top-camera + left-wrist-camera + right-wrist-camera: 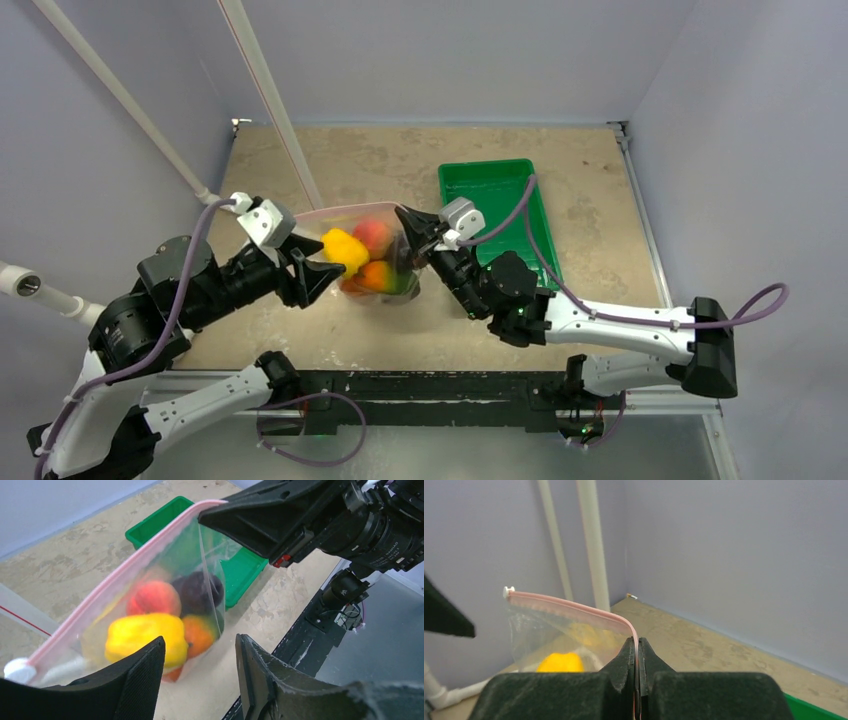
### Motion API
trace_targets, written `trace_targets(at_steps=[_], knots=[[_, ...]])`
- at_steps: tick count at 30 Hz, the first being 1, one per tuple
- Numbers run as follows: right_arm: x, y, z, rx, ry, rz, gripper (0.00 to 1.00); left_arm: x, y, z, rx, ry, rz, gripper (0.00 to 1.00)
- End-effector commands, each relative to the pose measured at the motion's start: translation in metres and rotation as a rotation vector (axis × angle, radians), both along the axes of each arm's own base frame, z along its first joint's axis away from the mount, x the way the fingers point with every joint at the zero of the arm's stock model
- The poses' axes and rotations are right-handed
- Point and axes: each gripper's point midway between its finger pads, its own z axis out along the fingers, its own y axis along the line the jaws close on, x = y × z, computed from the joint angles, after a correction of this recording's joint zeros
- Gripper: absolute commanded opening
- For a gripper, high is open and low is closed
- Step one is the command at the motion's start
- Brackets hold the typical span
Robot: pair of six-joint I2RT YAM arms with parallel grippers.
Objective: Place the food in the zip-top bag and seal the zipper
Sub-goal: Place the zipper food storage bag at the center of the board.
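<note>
The clear zip-top bag (385,262) hangs upright over the table's middle. Inside it lies the food: a yellow pepper (145,637), a red peach (155,597), a purple piece (197,592) and an orange piece (200,632). The pink zipper (125,565) runs along the bag's top edge, with a white slider (17,670) at its left end. My right gripper (637,647) is shut on the zipper's right end (574,607). My left gripper (200,662) stands open just beside the bag's left lower part, with nothing between its fingers.
A green ribbed tray (500,215) lies behind and to the right of the bag. White poles (270,100) lean at the back left. Grey walls enclose the table on three sides. The table's black front rail (420,385) runs below the arms.
</note>
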Motion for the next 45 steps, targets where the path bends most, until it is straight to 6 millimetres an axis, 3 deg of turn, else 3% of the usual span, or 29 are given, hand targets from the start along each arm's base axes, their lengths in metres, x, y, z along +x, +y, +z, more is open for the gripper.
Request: trace_targets(at_steps=[1,11,20,26,33,41,45], knots=[[-0.027,0.006,0.027,0.023,-0.049,0.162,0.0,0.0,-0.007,0.022,-0.005,-0.078,-0.055,0.53],[-0.065,0.008,0.032,-0.034,-0.085,0.382,0.0,-0.004,-0.023,0.012,0.06,-0.091,-0.16,0.57],[-0.085,0.009,0.03,-0.061,-0.048,0.485,0.0,-0.01,-0.044,0.004,0.064,-0.09,-0.274,0.64],[-0.094,0.008,0.033,-0.029,-0.049,0.522,0.0,-0.015,-0.059,-0.023,0.102,-0.015,-0.356,0.65],[-0.1,0.002,0.039,-0.003,-0.058,0.547,0.0,-0.012,-0.058,-0.04,0.122,0.0,-0.338,0.49],[-0.105,-0.007,0.045,0.032,-0.071,0.562,0.0,-0.015,-0.067,-0.05,0.141,0.008,-0.402,0.02],[-0.1,-0.01,0.04,0.039,-0.046,0.531,0.0,-0.012,-0.078,-0.054,0.146,0.028,-0.431,0.0]])
